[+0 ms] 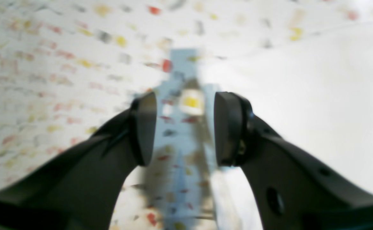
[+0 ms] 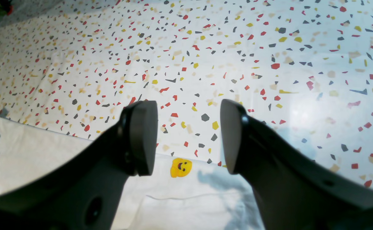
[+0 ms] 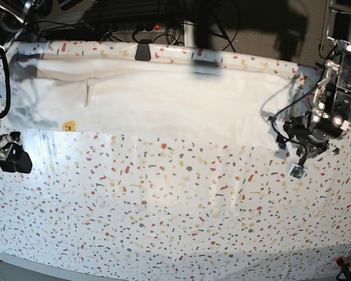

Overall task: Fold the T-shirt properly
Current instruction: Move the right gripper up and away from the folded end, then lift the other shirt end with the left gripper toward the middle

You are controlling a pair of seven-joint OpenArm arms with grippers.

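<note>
The white T-shirt [image 3: 164, 99] lies spread as a long band across the far half of the table, plain side up, with a small yellow smiley [image 3: 68, 125] near its front left edge. My left gripper [image 3: 301, 153] hangs open and empty just off the shirt's right end. In the blurred left wrist view its pads [image 1: 143, 127] stand apart, with the shirt [image 1: 317, 111] to the right. My right gripper [image 3: 11, 157] is open and empty at the table's left edge. In the right wrist view it [image 2: 188, 137] hovers over the shirt's edge [image 2: 30, 153] and the smiley [image 2: 181, 167].
The speckled white table cover [image 3: 175, 211] fills the near half of the table. A black clip [image 3: 143, 50] sits on the back edge, with cables behind it. A small tag [image 3: 296, 171] hangs from the left gripper.
</note>
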